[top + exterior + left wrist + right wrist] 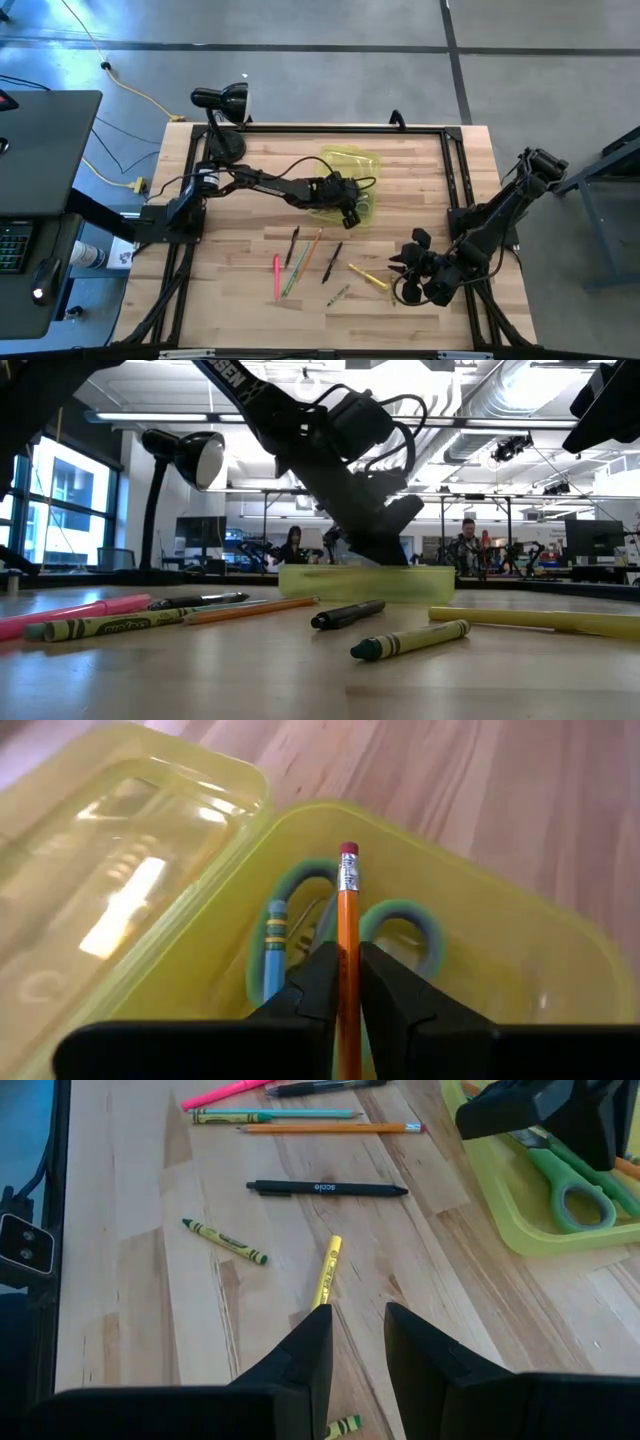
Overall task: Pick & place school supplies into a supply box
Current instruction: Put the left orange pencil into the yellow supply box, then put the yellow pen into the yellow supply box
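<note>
Wooden slats make up the table (250, 310), with a black desk lamp (222, 103) at its far left corner and an open workshop behind, where two people (466, 547) sit in the distance in the low view. One supply box (352, 178), translucent yellow-green with its hinged lid laid open, sits toward the far centre of the table. Left gripper (349, 203) is over the box, its fingers opening around one orange pencil (347, 960) with a pink eraser, the pencil's eraser end reaching into the tray. Inside the box the left wrist view shows one pair of green-handled scissors (400, 920) and one blue pencil (274, 945). Loose supplies on the table in front of the box, counted from the right wrist view: one pink marker (228, 1092), one black pen (315, 1086) beside it, one green crayon (270, 1115), one light blue pencil, one orange pencil on the table (330, 1127), one black marker (326, 1188), one small dark green crayon (225, 1241) and one yellow marker (326, 1270), eight in all, each lying flat and apart from the box. A further short yellow-green piece shows at the fingers' base in that view; it is a crayon. Right gripper (410, 262) is near the table's right front, above the surface by the yellow marker, fingers parted and holding nothing.
</note>
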{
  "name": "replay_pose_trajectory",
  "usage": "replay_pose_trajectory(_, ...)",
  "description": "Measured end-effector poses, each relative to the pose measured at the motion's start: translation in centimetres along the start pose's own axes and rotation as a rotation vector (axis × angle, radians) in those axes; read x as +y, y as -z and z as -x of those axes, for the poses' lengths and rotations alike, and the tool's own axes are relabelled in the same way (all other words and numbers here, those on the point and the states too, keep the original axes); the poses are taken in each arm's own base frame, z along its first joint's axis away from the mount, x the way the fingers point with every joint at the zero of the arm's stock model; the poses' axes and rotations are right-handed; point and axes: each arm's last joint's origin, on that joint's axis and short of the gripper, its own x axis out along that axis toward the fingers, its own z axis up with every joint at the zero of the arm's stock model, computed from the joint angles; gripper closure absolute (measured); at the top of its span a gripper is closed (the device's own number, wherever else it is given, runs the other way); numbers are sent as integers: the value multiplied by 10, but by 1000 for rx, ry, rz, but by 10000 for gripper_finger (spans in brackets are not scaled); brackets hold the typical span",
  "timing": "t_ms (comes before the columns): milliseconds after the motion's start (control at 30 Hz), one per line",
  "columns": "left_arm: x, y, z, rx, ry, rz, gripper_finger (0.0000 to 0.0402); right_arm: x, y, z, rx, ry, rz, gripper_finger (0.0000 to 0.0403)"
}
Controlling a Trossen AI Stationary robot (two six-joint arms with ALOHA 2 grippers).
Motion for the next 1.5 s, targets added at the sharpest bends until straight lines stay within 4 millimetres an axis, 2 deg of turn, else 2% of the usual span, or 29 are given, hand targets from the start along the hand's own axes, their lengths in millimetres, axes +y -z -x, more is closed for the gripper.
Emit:
replay_pose_trajectory(133,-1,-1,0,-6,22,23,278,0,0,0,0,0,0,329)
replay_pose_trajectory(367,2,0,0,-16,-84,21,171,1,0,0,-4,-6,-5,329)
replay_pose_trajectory(533,0,-8,7,-23,-32,25,138,1,0,0,-4,-6,-5,329)
replay_pose_trajectory(700,-2,-35,30,-1,26,13,150,1,0,0,-4,-6,-6,329)
replay_pose_trajectory(833,0,-57,59,135,15,-44,179,1,0,0,-5,-6,-6,329)
replay_pose_trajectory(967,4,-71,91,340,-6,-98,208,1,0,0,-5,-6,-6,329)
replay_pose_trajectory(1067,8,-72,113,516,-5,-103,228,1,0,0,-6,-6,-6,329)
replay_pose_trajectory(1167,8,-63,128,697,-21,-36,243,1,0,0,-6,-7,-12,329)
replay_pose_trajectory(1300,1,-50,160,854,-147,49,254,1,0,0,-6,-7,-14,329)
replay_pose_trajectory(1367,-11,-40,175,860,-285,34,256,1,0,0,-5,-7,-14,329)
replay_pose_trajectory(1433,-27,-36,187,744,-375,53,257,1,0,0,-5,-7,-14,329)
replay_pose_trajectory(1500,-45,-29,208,663,-433,78,255,1,0,0,-5,-7,-13,329)
